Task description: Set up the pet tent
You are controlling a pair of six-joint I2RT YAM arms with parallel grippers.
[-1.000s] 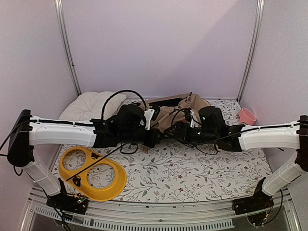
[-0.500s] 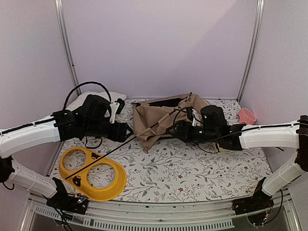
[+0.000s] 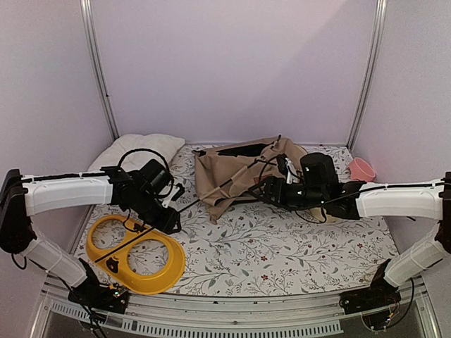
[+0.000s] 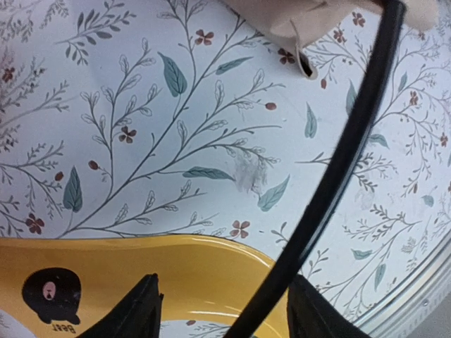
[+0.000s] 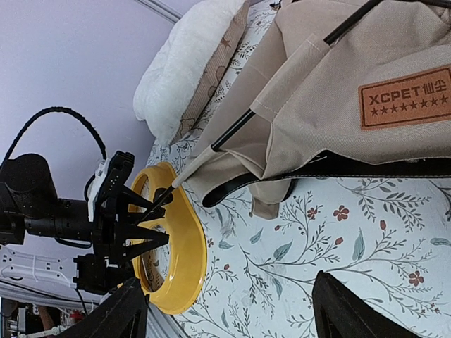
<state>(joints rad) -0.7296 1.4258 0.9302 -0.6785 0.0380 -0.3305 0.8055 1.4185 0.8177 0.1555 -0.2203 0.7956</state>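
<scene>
One beige pet tent [image 3: 243,169] sits at upper centre of the top view, bearing one brown label patch [image 5: 405,95]. One long black pole [image 4: 331,186] runs from it toward lower left. One white pillow [image 3: 137,150], upper left. One yellow tray [image 3: 169,266], lower left, with two holes. One pink cup [image 3: 362,170], right edge. Two claws: left claw [image 3: 174,209], right claw [image 3: 262,189].

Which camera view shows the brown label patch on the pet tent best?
The right wrist view: the label patch sits close, its lettering and stars readable. The top external view shows the pet tent crumpled, no patch discernible. The left wrist view catches only a fabric corner.
</scene>
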